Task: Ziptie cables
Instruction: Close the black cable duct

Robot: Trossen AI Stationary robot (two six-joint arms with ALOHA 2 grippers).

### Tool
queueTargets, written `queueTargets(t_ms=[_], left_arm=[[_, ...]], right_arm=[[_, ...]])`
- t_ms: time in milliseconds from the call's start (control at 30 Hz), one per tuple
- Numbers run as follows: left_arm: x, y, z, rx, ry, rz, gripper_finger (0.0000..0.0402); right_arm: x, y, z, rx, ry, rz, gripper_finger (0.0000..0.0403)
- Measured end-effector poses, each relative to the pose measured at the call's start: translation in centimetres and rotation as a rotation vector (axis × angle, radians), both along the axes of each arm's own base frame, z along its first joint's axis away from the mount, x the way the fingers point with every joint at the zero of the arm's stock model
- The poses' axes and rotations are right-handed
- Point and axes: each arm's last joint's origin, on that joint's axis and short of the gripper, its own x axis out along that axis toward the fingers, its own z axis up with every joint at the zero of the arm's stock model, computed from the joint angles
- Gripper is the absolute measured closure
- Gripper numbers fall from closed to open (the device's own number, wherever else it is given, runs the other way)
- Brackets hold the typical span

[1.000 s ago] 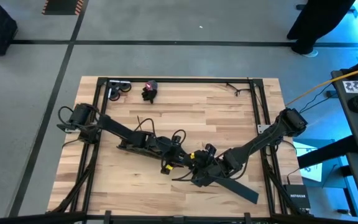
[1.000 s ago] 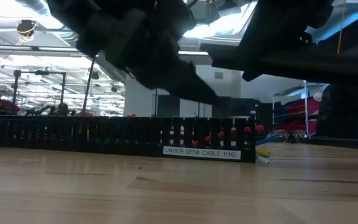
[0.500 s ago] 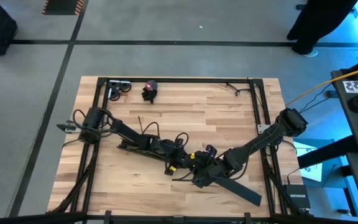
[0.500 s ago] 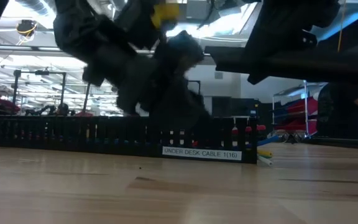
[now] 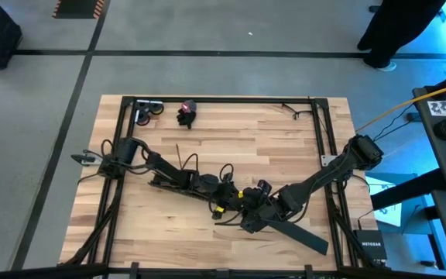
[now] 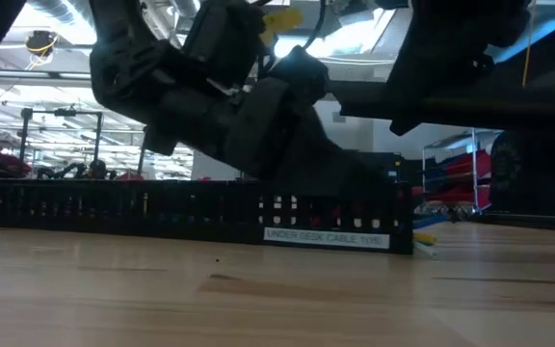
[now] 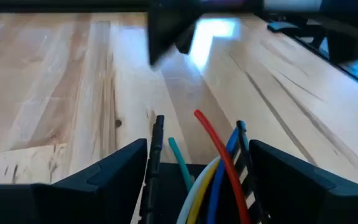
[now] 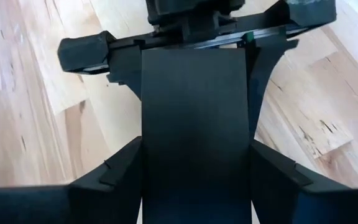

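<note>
Table [image 5: 231, 124] of pale wood planks, dark frame round its edge. Both arms reach in to meet near the front centre. Slotted black channel [image 6: 162, 207] lies along the tabletop, white label on its side in the low view. Flat black cover strip [image 8: 194, 137] sits between the right gripper [image 8: 194, 171] fingers, which are spread to either side of it and touch its edges; whether they squeeze it, cannot tell. Left gripper [image 7: 197, 165] has its fingers spread wide, astride the channel end. Cables [image 7: 219, 168], red, blue, yellow, white and teal, rise out of the channel between those fingers, touching neither. Their tips poke from the channel end [image 6: 422, 236] in the low view.
</note>
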Motion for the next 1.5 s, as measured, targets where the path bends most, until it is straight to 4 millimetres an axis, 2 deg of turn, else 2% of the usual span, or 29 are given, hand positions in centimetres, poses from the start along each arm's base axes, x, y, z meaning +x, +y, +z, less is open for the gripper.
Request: queueTargets(t_ms=[67, 267, 400, 633, 733, 867, 1167, 1267, 1500], left_arm=[[0.3, 0.0, 0.0, -0.010, 0.008, 0.004, 0.0138], [0.4, -0.1, 0.0, -0.004, 0.033, 0.004, 0.0212], [0.1, -0.2, -0.1, 0.003, 0.105, -0.013, 0.0234], [-0.4, -0.2, 0.7, 0.036, 0.157, -0.036, 0.0217], [-0.4, -0.2, 0.8, 0.032, 0.157, -0.033, 0.0208], [-0.4, -0.2, 0.7, 0.026, 0.156, -0.029, 0.0200], [-0.5, -0.4, 0.7, 0.030, 0.158, -0.030, 0.0192], [-0.5, -0.4, 0.6, 0.033, 0.161, -0.032, 0.0192], [-0.5, -0.4, 0.6, 0.054, 0.160, -0.042, 0.0192]], right_arm=[[-0.1, -0.1, -0.1, -0.011, 0.016, 0.007, 0.0183], [-0.6, -0.3, -0.3, -0.038, 0.093, 0.056, 0.0183], [-1.2, -0.6, -0.7, -0.072, 0.168, 0.095, 0.0183], [-1.7, -1.5, -3.6, -0.014, 0.191, 0.140, 0.0183], [-1.3, -2.0, -3.7, -0.004, 0.176, 0.140, 0.0183], [-0.5, -1.6, -3.6, 0.035, 0.080, 0.199, 0.0183], [0.0, -1.9, -5.7, 0.037, 0.147, 0.167, 0.0183], [0.1, -2.0, -5.7, 0.025, 0.148, 0.163, 0.0183], [0.6, -1.3, -4.1, -0.036, 0.178, 0.200, 0.0183]])
